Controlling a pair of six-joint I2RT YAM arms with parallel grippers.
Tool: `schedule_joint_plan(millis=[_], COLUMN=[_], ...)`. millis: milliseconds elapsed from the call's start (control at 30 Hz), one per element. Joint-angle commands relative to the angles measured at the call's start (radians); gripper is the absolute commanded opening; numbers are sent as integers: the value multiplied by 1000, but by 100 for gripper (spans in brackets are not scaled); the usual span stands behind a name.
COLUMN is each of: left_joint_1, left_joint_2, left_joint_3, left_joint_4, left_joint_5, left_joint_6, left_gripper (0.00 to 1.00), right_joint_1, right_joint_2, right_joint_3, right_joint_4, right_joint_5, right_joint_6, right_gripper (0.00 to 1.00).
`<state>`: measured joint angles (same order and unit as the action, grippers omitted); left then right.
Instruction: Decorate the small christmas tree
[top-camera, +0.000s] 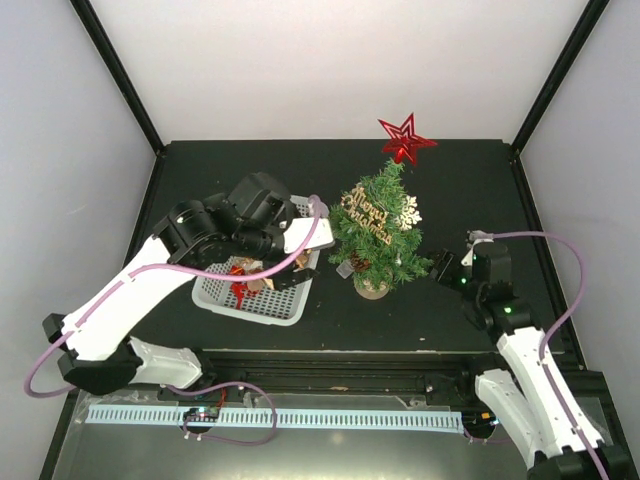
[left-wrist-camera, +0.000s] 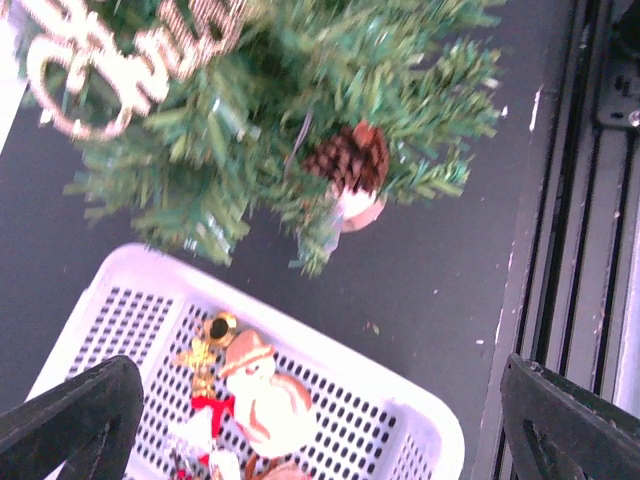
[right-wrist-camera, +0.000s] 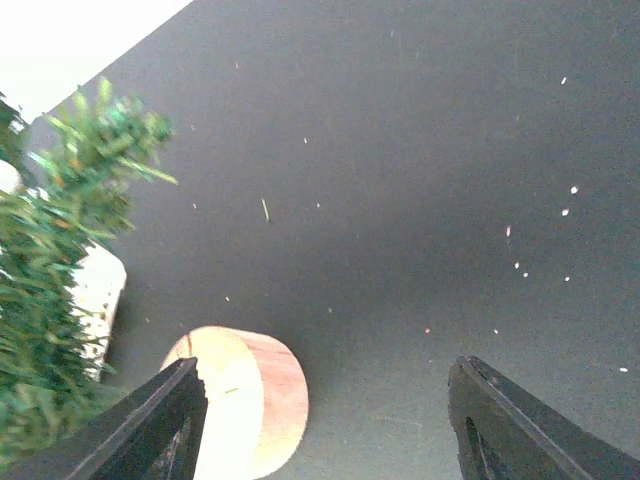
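left end effector (left-wrist-camera: 318, 370): wide apart, empty, above white basket (top-camera: 213, 293)
right end effector (right-wrist-camera: 325, 368): apart, empty, beside small christmas tree (top-camera: 378, 232)

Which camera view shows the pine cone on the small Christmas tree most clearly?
The left wrist view: the pine cone hangs large and close among the lower branches of the small christmas tree. The top external view shows only a tiny brown spot low on the tree. The right wrist view misses it.
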<state>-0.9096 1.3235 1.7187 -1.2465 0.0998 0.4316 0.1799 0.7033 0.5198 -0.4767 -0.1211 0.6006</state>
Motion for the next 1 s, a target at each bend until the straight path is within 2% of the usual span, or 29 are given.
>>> schedule_joint_plan(millis=[0, 200, 333, 533, 733, 833, 967], left_joint_1=[61, 198, 368, 599, 769, 779, 777], left_joint_2=[-94, -260, -336, -299, -218, -198, -114], left_joint_3=[-63, -232, -358, -520, -576, -611, -636], left_joint_4=[30, 114, 181, 225, 317, 421, 495], left_joint_5=[-1, 14, 73, 189, 352, 282, 124], left_joint_6=[9, 20, 28, 11, -70, -127, -93], left_gripper=[97, 99, 99, 99, 99, 99, 98], right_joint_1=[6, 5, 6, 6, 9, 19, 24], right_joint_2=[-61, -88, -94, -106, -96, -85, -70], right_joint_3=[68, 167, 200, 248, 292, 353, 369], right_joint_4=[-62, -213, -258, -289, -281, -307, -315], right_joint_5=[75, 191, 238, 247, 145, 158, 156], right_joint_6=[21, 18, 16, 27, -27, -61, -71], right_gripper=[68, 69, 71, 70, 69, 69, 69])
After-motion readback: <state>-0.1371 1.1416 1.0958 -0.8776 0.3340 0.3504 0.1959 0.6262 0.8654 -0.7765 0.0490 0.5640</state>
